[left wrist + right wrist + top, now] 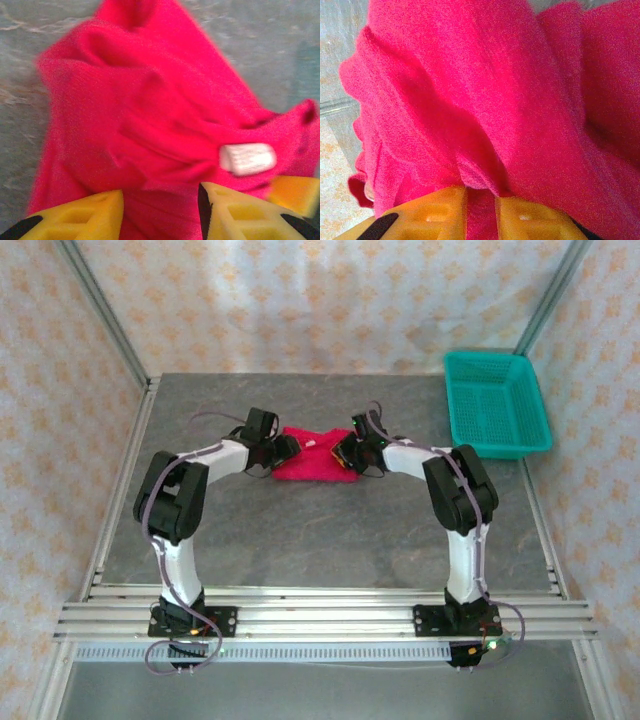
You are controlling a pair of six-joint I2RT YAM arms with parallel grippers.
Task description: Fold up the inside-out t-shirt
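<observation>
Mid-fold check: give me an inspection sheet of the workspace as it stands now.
Surface: grey mottled table.
Job's things: red t-shirt bunched mid-table, white tag showing.
Clutter: teal plastic basket, far right corner, apart from the t-shirt.
Hands: left hand open over the fabric; right hand pinching a fold.
Cables: cables run along both arms and loop at the bases.
Surroundings: patterned curtains, aluminium frame.
</observation>
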